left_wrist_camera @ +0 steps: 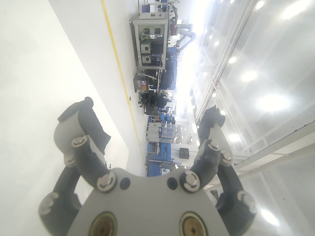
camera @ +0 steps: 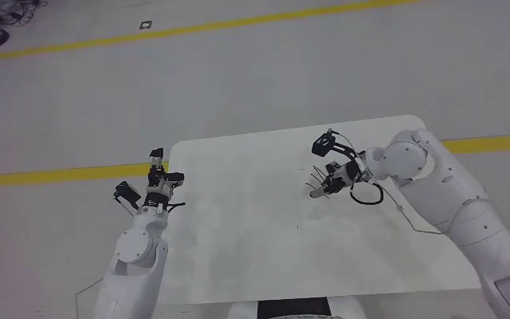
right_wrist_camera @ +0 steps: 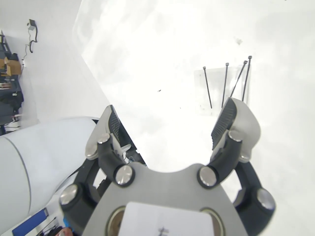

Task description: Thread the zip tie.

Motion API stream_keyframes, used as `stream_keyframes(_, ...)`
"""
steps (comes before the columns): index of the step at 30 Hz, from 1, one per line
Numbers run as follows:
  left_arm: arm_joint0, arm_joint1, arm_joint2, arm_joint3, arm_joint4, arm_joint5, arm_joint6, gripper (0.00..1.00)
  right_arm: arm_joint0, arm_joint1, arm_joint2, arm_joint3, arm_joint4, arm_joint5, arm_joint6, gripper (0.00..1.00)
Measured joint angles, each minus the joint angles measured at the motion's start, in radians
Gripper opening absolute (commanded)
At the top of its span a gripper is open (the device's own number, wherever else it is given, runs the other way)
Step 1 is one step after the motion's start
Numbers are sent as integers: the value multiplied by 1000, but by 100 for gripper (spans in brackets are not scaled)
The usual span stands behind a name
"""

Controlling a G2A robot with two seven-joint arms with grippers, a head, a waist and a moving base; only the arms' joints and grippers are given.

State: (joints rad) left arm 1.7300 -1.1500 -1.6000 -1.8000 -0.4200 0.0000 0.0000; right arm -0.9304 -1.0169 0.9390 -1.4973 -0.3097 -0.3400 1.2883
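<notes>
Spread right gripper (right_wrist_camera: 169, 106) hovers just beside the four zip ties (right_wrist_camera: 225, 84), presumably to pick one; left gripper (left_wrist_camera: 150, 106), also spread, well apart

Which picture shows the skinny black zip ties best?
The right wrist view: four thin black plastic zip ties lie side by side on the white table, heads plain to see. The top view gives them as tiny dark lines. The left wrist view faces the hall.

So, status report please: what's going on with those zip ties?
Left gripper: jaws open, at edge of table. Right gripper: jaws open, near four zip ties, none held. Nothing blocking.
</notes>
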Motion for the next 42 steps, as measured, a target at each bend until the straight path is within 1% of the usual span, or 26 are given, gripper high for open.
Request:
stream_keyframes(4,0,0,0,0,0,0,0,100,69,13,-93,28,109,0,35,100)
stream_keyframes(7,0,0,0,0,0,0,0,100,113,17,-147,57,181,0,57,100)
stream_keyframes(11,0,0,0,0,0,0,0,100,150,13,-199,91,266,0,100,100)
stream_keyframes(25,0,0,0,0,0,0,0,100,150,12,-202,95,266,2,99,100)
stream_keyframes(29,0,0,0,0,0,0,0,100,131,11,-214,153,194,7,36,100)
stream_keyframes(34,0,0,0,0,0,0,0,100,131,5,-230,222,180,0,20,99)
stream_keyframes(35,0,0,0,0,0,0,0,100,134,3,-234,230,178,0,18,83)
stream_keyframes(36,0,0,0,0,0,0,0,100,136,1,-238,237,177,0,16,69)
stream_keyframes(38,0,0,0,0,0,0,0,100,143,-3,-248,250,177,0,13,49)
stream_keyframes(41,0,0,0,0,0,0,0,100,153,-8,-263,263,170,0,6,48)
stream_keyframes(42,0,0,0,0,0,0,0,100,156,-10,-267,268,167,0,2,46)
